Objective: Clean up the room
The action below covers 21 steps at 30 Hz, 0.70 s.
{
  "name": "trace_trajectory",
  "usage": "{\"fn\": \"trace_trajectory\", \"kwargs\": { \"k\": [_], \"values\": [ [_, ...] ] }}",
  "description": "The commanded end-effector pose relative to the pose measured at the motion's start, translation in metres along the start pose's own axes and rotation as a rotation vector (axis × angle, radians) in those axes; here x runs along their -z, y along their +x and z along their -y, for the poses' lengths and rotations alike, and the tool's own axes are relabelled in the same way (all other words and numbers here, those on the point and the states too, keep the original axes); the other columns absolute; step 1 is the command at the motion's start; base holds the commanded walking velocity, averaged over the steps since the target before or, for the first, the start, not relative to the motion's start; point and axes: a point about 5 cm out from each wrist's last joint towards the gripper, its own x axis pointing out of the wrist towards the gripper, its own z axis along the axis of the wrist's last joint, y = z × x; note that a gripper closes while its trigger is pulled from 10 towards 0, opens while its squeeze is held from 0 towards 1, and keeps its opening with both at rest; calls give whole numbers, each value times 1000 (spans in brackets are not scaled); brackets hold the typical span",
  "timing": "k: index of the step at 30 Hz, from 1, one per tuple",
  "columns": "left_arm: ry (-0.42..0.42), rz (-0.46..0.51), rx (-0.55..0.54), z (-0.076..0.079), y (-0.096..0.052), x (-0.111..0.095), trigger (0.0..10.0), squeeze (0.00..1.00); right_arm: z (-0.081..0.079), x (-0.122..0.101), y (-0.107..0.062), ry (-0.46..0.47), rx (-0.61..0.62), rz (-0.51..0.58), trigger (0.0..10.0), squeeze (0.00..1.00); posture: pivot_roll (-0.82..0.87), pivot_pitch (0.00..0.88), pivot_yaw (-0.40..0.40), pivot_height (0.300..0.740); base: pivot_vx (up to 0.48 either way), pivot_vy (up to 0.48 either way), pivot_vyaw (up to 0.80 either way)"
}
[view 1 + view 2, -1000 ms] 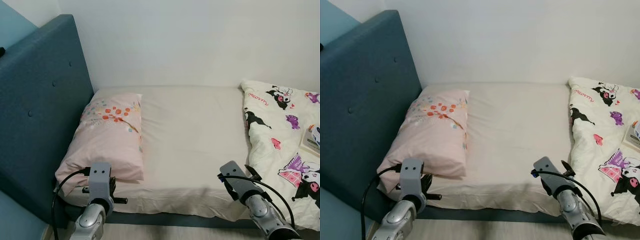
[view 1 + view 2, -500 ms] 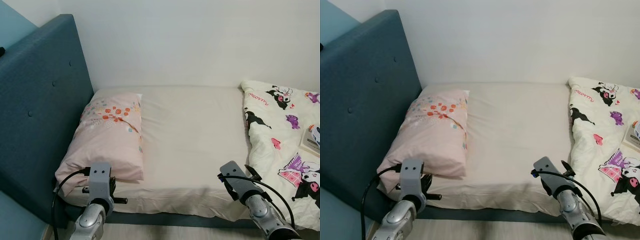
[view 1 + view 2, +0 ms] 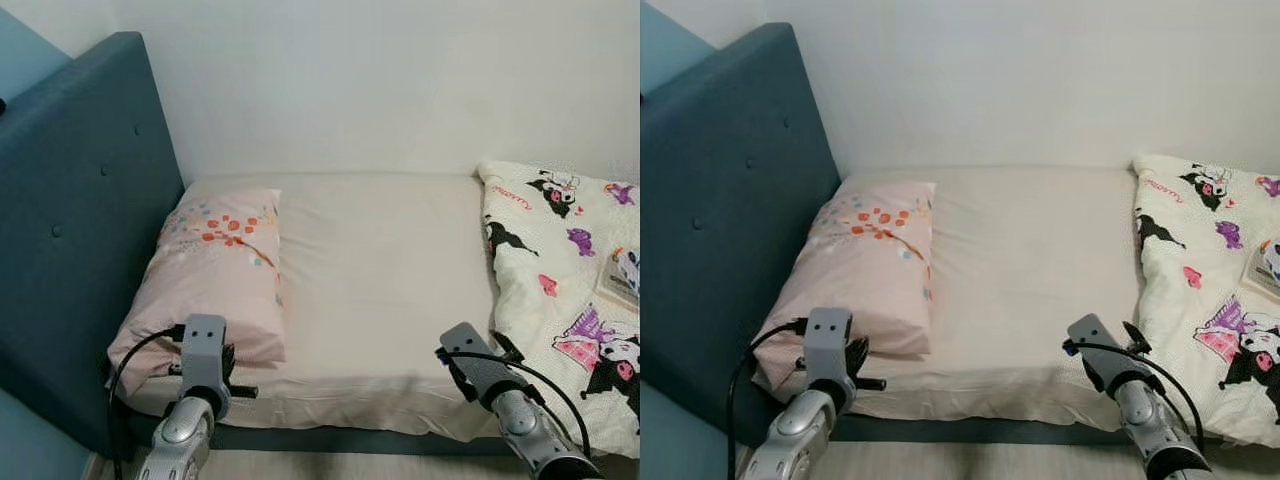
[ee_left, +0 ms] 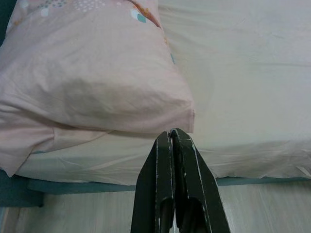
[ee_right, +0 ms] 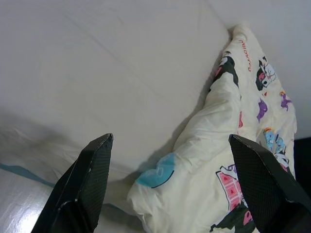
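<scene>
1. Left eye view: a bed (image 3: 380, 260) with a cream sheet stands against a white wall (image 3: 400, 80), with a blue padded headboard (image 3: 70, 220) on the robot's left. A pink floral pillow (image 3: 215, 270) lies next to the headboard. A cream quilt (image 3: 565, 290) printed with cartoon figures is bunched on the robot's right, well apart from the pillow, and a small boxlike object (image 3: 622, 280) rests on it at the frame's edge. Both silver arms reach toward the near edge of the mattress.

2. Right eye view: the same scene; the left arm's wrist sits just before the pillow's near corner, the right arm's wrist just beside the quilt's near edge.

3. Left wrist view: the left gripper (image 4: 171, 133) has its two black fingers pressed together with nothing between them, tips pointing at the pillow's (image 4: 92, 77) near corner, apart from the fabric. A strip of pale floor (image 4: 252, 208) runs below the mattress edge.

4. Right wrist view: the right gripper (image 5: 170, 138) is spread wide and holds nothing, its fingers (image 5: 82, 187) framing the sheet and the quilt's (image 5: 218, 174) rounded near corner.
</scene>
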Motion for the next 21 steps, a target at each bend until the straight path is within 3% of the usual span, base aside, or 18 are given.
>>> {"fn": "trace_trajectory", "kwargs": {
  "k": [1, 21],
  "values": [
    [-2, -21, -7, 1, -3, 8, 10000, 0, 0, 8, -3, 6, -7, -22, 10000, 0, -7, 94, 4, 740, 0, 0, 0],
    [-10, -25, -8, 2, -4, 10, 10000, 0, 1, 8, -3, 6, -6, -20, 10000, 0, -14, 108, -2, 740, 0, 0, 0]
  ]
}}
